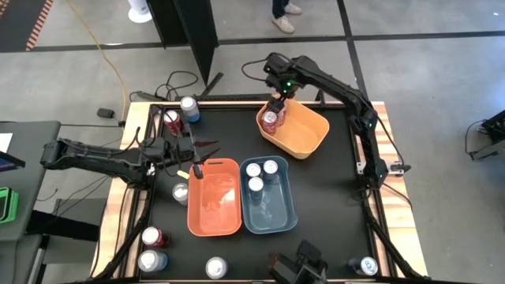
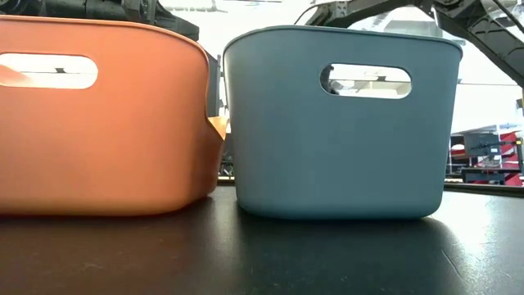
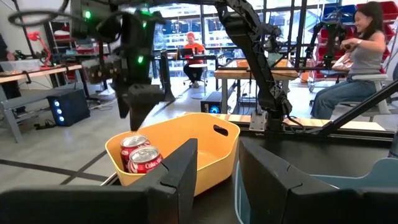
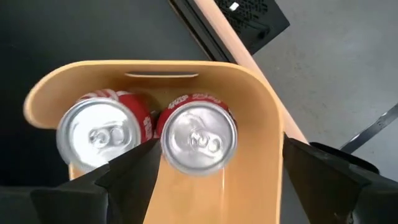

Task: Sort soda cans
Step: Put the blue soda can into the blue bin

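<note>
An orange bin [image 2: 98,123] stands just beside a blue bin [image 2: 340,139] on the black table [image 2: 262,254].

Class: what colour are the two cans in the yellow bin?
Red cans, silver tops; right wrist view.

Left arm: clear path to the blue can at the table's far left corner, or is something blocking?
Probably yes. The small blue soda can stands open from above, just beyond the left gripper, which holds nothing. The red soda can right beside it crowds one side, so the fingers may bump it.

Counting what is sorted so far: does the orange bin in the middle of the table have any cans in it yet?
No: in the high view the orange bin shows only bare floor, while the blue bin beside it holds three cans.
</note>
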`<action>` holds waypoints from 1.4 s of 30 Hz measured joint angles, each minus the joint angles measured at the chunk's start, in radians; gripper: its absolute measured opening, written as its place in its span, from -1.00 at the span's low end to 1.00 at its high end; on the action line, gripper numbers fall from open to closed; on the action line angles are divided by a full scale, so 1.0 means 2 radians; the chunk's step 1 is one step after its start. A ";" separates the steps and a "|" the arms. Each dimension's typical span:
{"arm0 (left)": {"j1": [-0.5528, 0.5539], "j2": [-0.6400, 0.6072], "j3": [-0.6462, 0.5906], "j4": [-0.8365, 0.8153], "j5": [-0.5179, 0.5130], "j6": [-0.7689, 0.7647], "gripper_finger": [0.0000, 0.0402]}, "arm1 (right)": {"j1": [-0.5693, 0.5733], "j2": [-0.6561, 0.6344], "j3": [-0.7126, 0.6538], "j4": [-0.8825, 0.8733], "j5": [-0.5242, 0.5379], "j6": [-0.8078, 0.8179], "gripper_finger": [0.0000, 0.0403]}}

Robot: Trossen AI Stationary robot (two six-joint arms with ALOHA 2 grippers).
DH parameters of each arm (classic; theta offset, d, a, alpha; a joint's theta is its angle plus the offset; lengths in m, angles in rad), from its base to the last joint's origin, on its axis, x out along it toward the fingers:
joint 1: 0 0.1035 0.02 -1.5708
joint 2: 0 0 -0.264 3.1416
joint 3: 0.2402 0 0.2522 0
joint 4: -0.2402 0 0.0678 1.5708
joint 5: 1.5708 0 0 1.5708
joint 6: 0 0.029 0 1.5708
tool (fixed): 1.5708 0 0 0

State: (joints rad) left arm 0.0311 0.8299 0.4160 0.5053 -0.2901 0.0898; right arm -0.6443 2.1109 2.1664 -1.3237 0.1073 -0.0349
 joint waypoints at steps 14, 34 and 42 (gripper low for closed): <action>0.000 0.000 0.000 -0.001 0.000 0.000 -0.43 | 0.097 -0.051 0.040 -0.032 0.000 0.005 0.66; 0.000 0.000 0.000 -0.012 0.000 -0.002 -0.43 | 0.387 -0.247 -0.158 -0.097 0.063 0.191 0.63; 0.000 0.000 0.000 -0.012 0.000 -0.002 -0.43 | 0.534 -0.326 -0.235 -0.123 0.063 0.424 0.63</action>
State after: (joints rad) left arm 0.0313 0.8303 0.4160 0.4816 -0.2905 0.0856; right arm 0.4239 1.4586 1.6963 -1.5707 0.2329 0.8140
